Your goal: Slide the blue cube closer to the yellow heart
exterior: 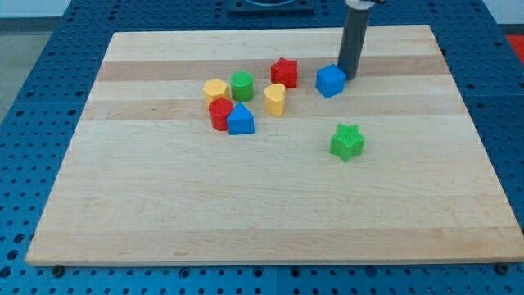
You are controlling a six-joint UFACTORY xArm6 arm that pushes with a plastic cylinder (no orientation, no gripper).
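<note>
blue cube (330,80): sits on the wooden board (246,205) in its upper part, right of centre; all places below are given from this cube. my tip (350,76): lower end of the dark rod, set against the cube's right side, touching or just beside it; a bare rod, so it holds nothing and has nothing to open or close. yellow heart (275,98): near, to the view's left and slightly lower, a clear gap between. red star (284,72): near, to the left, a little higher. green cylinder (241,85): farther left. yellow block (215,89): farther left again, shape unclear. red block (220,113) and blue block (241,120): lower left, side by side, touching. green star (347,141): below, slightly right, standing apart.
</note>
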